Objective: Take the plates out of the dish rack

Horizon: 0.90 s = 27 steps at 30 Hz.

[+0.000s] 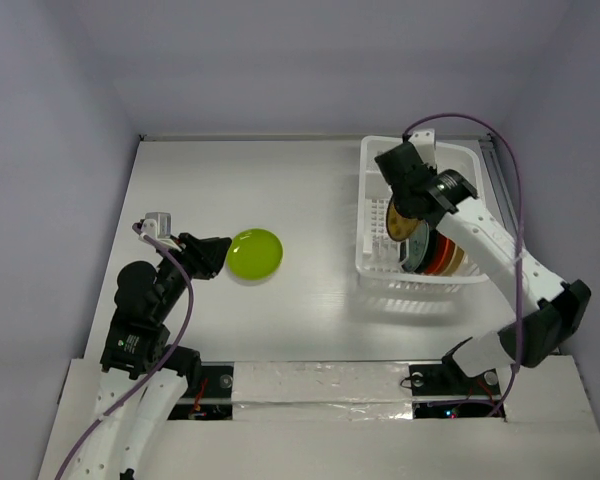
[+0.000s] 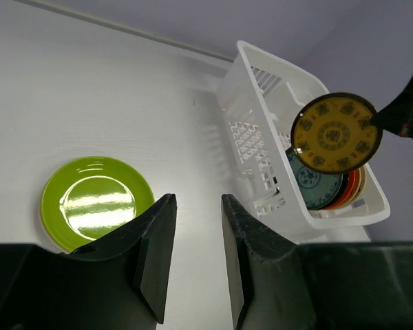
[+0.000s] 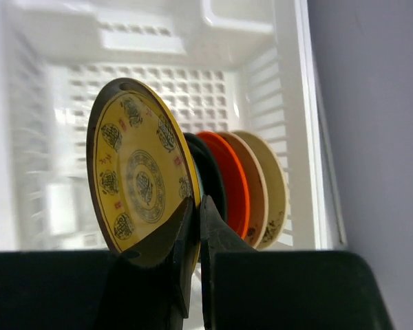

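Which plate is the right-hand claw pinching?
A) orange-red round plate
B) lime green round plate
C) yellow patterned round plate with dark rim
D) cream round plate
C: the right gripper is shut on the rim of the yellow patterned round plate, which it holds above the white plastic dish rack.

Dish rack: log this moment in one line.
right jaws: shut on yellow plate over dish rack | left jaws: open | green plate: on table

One dish rack (image 1: 376, 240) is showing, and two pincers: left pincer (image 2: 196, 206), right pincer (image 3: 196, 213). Plates are numbering at least five (crowded rims are hiding any more), one each: lime green plate (image 1: 254, 253), yellow patterned plate (image 2: 336, 132), teal plate (image 2: 316, 189), orange-red plate (image 3: 227, 182), cream plate (image 3: 275, 185).
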Available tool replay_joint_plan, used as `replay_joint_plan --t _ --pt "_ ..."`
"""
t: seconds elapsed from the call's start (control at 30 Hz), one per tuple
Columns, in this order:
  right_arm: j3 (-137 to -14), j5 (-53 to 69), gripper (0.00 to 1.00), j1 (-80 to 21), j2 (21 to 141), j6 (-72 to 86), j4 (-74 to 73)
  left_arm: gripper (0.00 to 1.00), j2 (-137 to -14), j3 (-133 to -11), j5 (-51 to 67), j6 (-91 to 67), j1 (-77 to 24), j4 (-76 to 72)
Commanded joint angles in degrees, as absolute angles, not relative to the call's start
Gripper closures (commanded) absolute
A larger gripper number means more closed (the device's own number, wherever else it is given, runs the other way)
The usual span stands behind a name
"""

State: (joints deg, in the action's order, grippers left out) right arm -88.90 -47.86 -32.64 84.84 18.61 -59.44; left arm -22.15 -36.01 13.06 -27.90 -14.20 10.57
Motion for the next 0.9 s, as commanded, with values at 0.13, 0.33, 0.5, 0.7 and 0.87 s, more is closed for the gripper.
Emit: replay_joint_plan --t 0.13,0.33,0.5,0.7,0.87 --pt "-86.86 -36.31 1.0 -40.24 72.51 17.4 -40.98 0.7 -22.85 -36.56 13.27 -27.51 -14.5 8.61" --pt "-79.72 -19.97 1.0 -45.08 76.63 22.76 -22.96 0.69 -23.47 -36.56 13.27 -27.6 -14.5 8.44" --pt "-83.47 -13.01 1.0 -49.47 90.41 26.1 -16.09 0.69 -23.47 -36.56 13.27 -27.6 -13.97 8.44" --pt "-90.0 -9.32 1.0 -50.71 106.07 29.7 -11.79 0.68 -23.99 -36.56 13.54 -27.6 -13.97 8.35" --pt "-88.17 -10.1 1.0 -50.71 111.35 33.66 -8.62 0.68 -23.82 -36.47 13.62 -27.6 -13.97 8.35"
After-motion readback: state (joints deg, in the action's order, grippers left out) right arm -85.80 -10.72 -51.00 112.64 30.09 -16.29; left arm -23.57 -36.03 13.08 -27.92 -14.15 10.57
